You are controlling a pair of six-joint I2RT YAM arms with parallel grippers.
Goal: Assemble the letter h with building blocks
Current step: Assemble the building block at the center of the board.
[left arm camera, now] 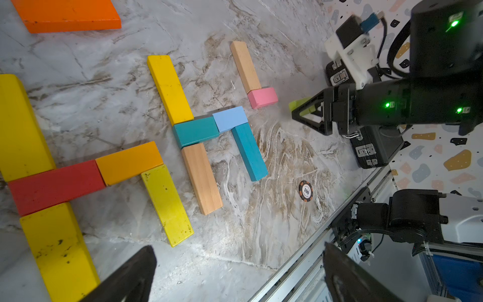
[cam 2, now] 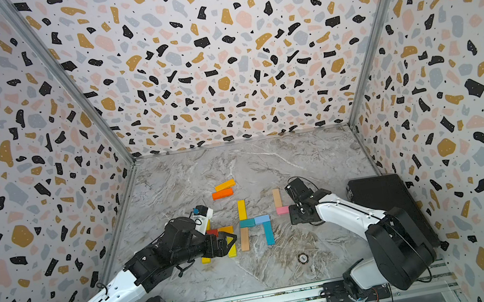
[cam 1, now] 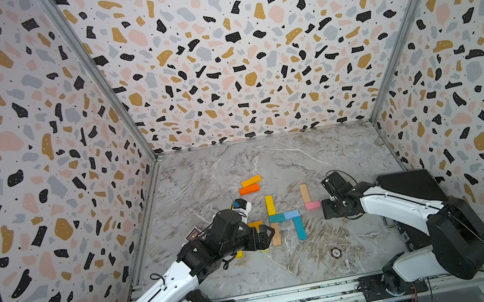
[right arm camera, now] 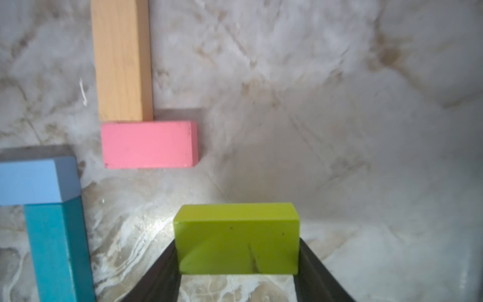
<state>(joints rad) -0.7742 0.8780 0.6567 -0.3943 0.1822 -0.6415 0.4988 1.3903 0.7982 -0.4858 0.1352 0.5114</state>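
My right gripper [right arm camera: 236, 251] is shut on a short green block [right arm camera: 235, 224], held low over the table beside a pink block [right arm camera: 149, 143] that butts against a plain wood bar [right arm camera: 121, 60]. In both top views the gripper [cam 1: 326, 209] hides the green block. The middle h is built of a yellow bar [cam 1: 270, 205], a teal block [cam 1: 276, 218], a light blue block [cam 1: 292, 214], a teal bar [cam 1: 299, 228] and a wood bar [cam 1: 276, 234]. My left gripper [left arm camera: 237, 248] hangs open and empty above another h of yellow, red [left arm camera: 55, 185] and orange [left arm camera: 128, 162] blocks.
Two loose blocks, orange [cam 1: 249, 189] and yellow-orange [cam 1: 251, 180], lie farther back. A black case [cam 1: 406, 187] stands at the right wall. A poker chip [cam 1: 336, 253] lies near the front. A metal rail [cam 1: 292, 299] runs along the front edge, and patterned walls close three sides.
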